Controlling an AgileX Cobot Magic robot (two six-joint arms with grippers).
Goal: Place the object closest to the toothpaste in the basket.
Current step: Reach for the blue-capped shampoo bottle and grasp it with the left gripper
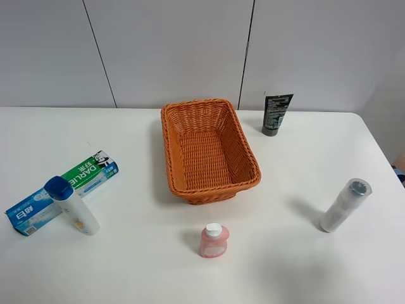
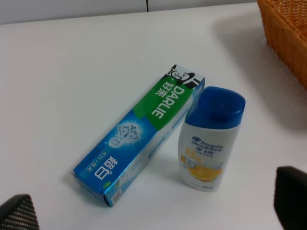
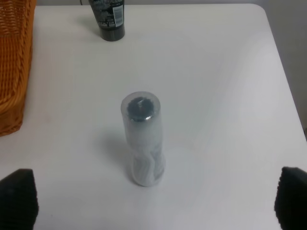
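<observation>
1. A white, matte table (image 1: 126,266) stands before a grey panelled wall (image 1: 171,50), with toiletries spaced around a basket at its centre, apparently so that the pick depends on nearness alone.
2. At 8 o'clock from the basket lies the toothpaste box (image 1: 63,190), a flat blue-and-green carton set on a slant.
3. The shampoo bottle (image 1: 74,209), smooth white plastic with a rounded blue cap, stands upright against the box's long side and seems to touch it. It is judged the nearest item and so the one to move; it is not yet in the basket.
4. The left gripper (image 2: 154,206) hangs above this pair with its jaws spread wide and nothing between them, which looks like readiness for a descent.
5. The basket (image 1: 196,104), an orange woven rectangle with flared walls, holds nothing.
6. A squat pink bottle (image 1: 214,241) with a white cap sits at 6 o'clock.
7. A dark tube (image 1: 276,114) stands on its cap at 2 o'clock.
8. A pale, film-wrapped cylinder (image 1: 343,206) stands at 4 o'clock, well apart from the rest. Above it the right gripper (image 3: 154,201) is also spread wide and holds nothing.
</observation>
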